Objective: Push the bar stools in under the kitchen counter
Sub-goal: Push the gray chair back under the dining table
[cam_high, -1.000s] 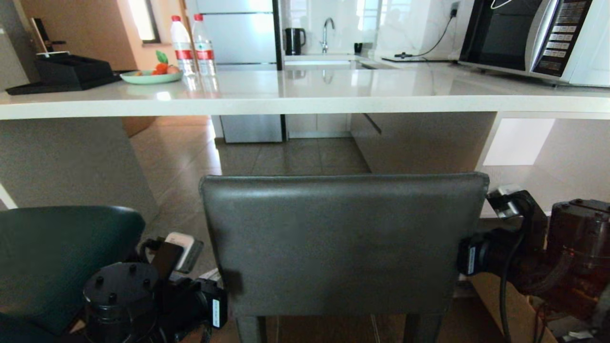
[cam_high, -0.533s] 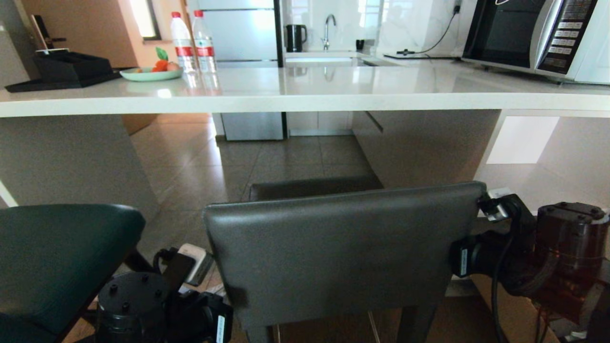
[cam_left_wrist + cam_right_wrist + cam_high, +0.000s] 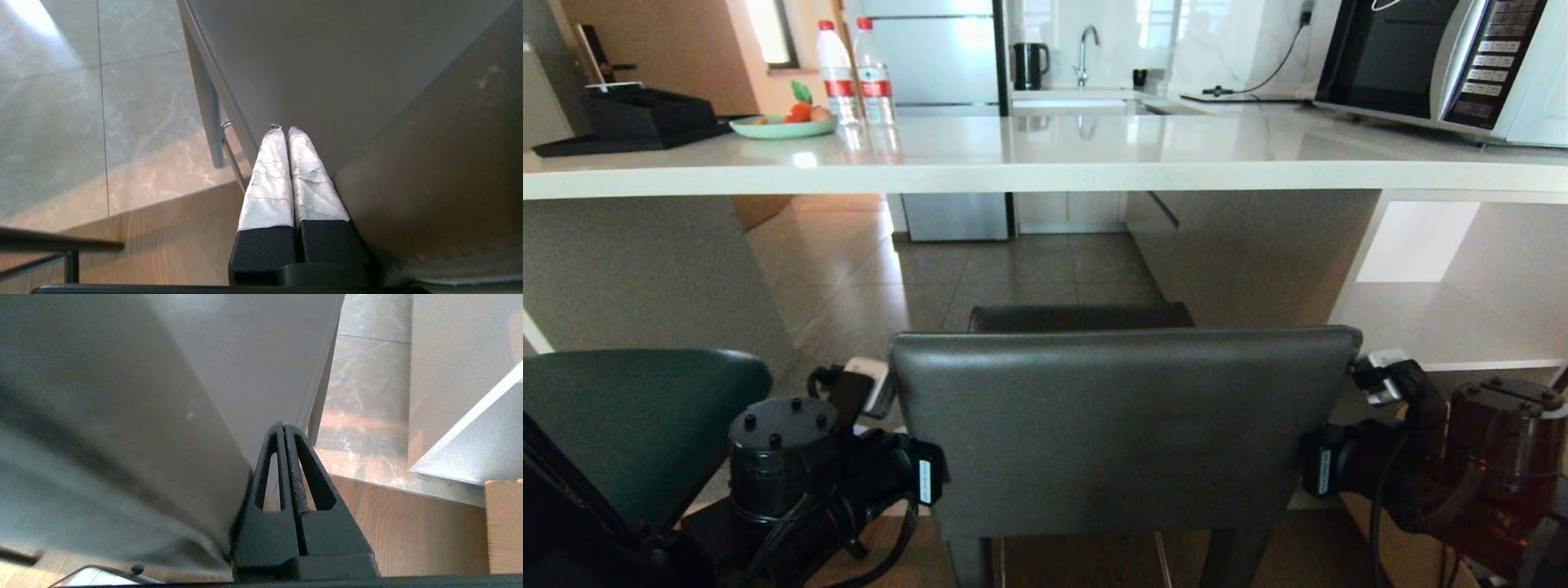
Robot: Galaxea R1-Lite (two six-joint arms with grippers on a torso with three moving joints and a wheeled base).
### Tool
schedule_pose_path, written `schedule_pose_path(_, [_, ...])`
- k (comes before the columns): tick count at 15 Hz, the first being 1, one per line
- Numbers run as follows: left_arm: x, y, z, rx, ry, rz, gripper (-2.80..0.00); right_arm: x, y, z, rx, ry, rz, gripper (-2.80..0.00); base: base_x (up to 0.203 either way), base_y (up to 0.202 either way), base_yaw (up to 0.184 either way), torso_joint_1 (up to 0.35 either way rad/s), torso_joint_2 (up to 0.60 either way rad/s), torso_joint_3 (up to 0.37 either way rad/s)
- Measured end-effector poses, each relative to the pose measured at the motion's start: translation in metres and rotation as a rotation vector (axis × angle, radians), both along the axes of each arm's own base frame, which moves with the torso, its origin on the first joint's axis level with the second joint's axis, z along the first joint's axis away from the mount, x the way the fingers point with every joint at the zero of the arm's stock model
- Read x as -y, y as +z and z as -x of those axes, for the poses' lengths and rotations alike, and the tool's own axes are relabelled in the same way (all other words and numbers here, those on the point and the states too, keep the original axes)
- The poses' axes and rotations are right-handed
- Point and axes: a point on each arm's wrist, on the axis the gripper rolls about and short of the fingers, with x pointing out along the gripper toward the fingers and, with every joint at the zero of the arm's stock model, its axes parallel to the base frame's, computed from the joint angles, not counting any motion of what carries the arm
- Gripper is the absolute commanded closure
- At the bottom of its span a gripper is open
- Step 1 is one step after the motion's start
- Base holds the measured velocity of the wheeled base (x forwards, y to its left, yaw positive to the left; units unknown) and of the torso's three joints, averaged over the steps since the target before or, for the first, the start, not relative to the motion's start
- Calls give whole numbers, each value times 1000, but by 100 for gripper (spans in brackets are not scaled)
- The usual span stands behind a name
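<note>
My left gripper (image 3: pixel 284 130) and right gripper (image 3: pixel 284 426), fingers pressed together and empty, flank the grey stool (image 3: pixel 1123 425), one at each side. In the last second its back has sunk and its seat front appeared, so it's advancing toward the counter (image 3: pixel 1045 175), not yet under. Boxy dark-grey leather, upright. The teal stool (image 3: pixel 629 425) waits at left.

Under the kitchen counter (image 3: pixel 1045 175) an open bay of bare floor (image 3: pixel 1029 269) lies ahead of the dark-grey stool (image 3: pixel 1119 425). A grey panel (image 3: pixel 629 269) bounds it on the left, another panel (image 3: pixel 1258 245) on the right. The teal stool (image 3: pixel 621 425) crowds the left side.
</note>
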Motion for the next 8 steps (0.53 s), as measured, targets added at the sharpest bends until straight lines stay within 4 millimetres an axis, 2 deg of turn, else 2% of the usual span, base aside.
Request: schedule_pose_path(8, [6,-4,-19,6,24,-12,0,1,-2,-10,13,-27,0,0,0,0,0,0,0,0])
